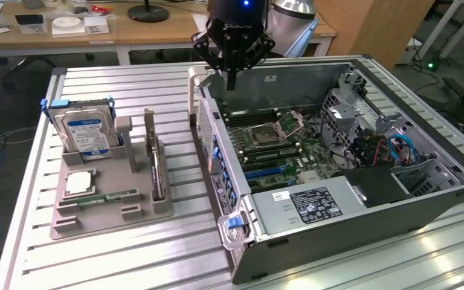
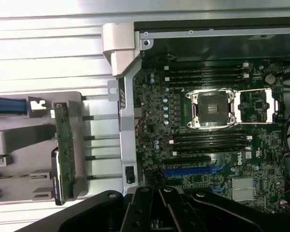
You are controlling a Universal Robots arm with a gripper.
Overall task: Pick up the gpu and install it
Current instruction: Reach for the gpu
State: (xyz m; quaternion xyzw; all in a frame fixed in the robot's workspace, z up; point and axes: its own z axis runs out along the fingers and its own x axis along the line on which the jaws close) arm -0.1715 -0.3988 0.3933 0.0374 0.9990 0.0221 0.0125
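A slatted metal table (image 1: 135,260) carries an open PC case (image 1: 337,241) on the exterior view's right, with its motherboard (image 1: 296,151) exposed. On the exterior view's left sits a grey holder (image 1: 107,181). A hard drive (image 1: 87,133) stands upright at its far end. The gpu (image 1: 157,175) stands on edge in the holder's slot on the side nearest the case. The claw (image 1: 232,83) hangs over the case's far corner, well apart from the gpu, fingers together and empty.
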